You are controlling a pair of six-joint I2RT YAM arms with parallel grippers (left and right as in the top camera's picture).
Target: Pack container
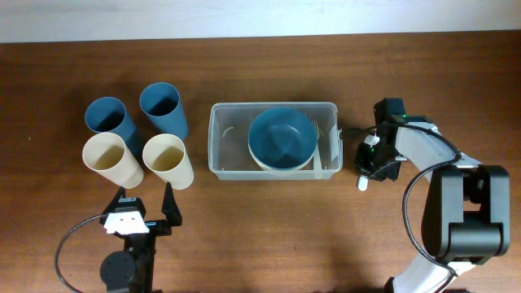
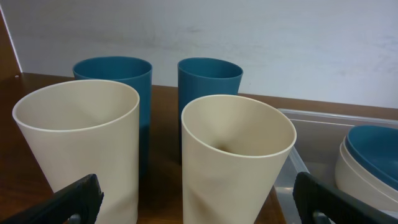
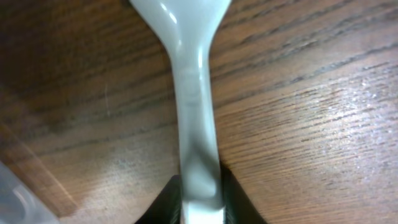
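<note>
The clear plastic container [image 1: 273,105] sits mid-table and holds a blue bowl [image 1: 282,138] nested in a cream bowl [image 1: 269,165], with a white utensil [image 1: 319,150] along its right side. My right gripper [image 1: 368,163] is just right of the container, low over the table. It is shut on the handle of a white plastic utensil [image 3: 196,93], whose wider end points away from the jaws [image 3: 202,199]. My left gripper [image 1: 146,202] is open and empty, just in front of the cream cups. In the left wrist view the container [image 2: 311,118] is at the right.
Two blue cups [image 1: 107,115] [image 1: 159,101] and two cream cups [image 1: 104,152] [image 1: 164,152] stand upright left of the container. In the left wrist view the cream cups [image 2: 81,143] [image 2: 236,155] are close ahead of the jaws [image 2: 199,205]. The table's far edge meets a white wall.
</note>
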